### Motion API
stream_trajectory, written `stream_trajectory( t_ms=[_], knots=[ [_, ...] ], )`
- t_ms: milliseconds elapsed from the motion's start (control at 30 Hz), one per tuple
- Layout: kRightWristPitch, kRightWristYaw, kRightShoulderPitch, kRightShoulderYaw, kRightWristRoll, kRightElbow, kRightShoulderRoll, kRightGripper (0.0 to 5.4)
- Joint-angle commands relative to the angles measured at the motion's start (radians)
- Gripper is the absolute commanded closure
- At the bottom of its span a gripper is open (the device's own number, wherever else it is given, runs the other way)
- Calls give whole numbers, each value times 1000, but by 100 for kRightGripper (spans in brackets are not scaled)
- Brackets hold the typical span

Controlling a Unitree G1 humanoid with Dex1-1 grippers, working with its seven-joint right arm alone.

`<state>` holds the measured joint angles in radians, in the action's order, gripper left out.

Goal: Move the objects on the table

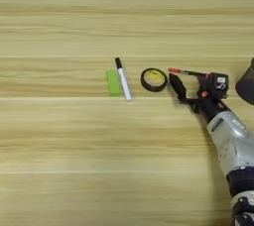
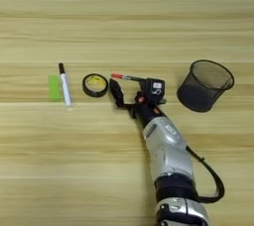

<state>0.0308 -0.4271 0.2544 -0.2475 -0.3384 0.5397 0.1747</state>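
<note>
On the pale wooden table a green block lies flat with a white black-capped marker right beside it. To their right is a black tape roll with a yellow core. A thin red-capped pen lies right of the roll, just beyond my fingers. My right gripper is open on the near side of the pen, with its left finger close to the tape roll and nothing held. The black mesh pen cup stands upright further right.
My silver forearm runs from the bottom edge up to the gripper, with a black cable looping on its right side. Bare planks stretch across the far half and the near left of the table.
</note>
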Motion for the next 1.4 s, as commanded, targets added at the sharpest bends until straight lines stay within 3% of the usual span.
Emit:
stream_trajectory(
  t_ms=[33, 567, 833, 1033, 1267, 1400],
  knots=[
    [31, 25, 84, 4, 30, 15, 21, 6],
    [139, 12, 257, -14, 61, 286, 55, 6],
    [170, -20, 265, -23, 56, 305, 48, 6],
    [177, -29, 213, -22, 47, 204, 30, 6],
    [133, -41, 92, 14, 34, -39, -12, 6],
    [133, -26, 48, 64, 74, -113, -29, 6]
  ],
)
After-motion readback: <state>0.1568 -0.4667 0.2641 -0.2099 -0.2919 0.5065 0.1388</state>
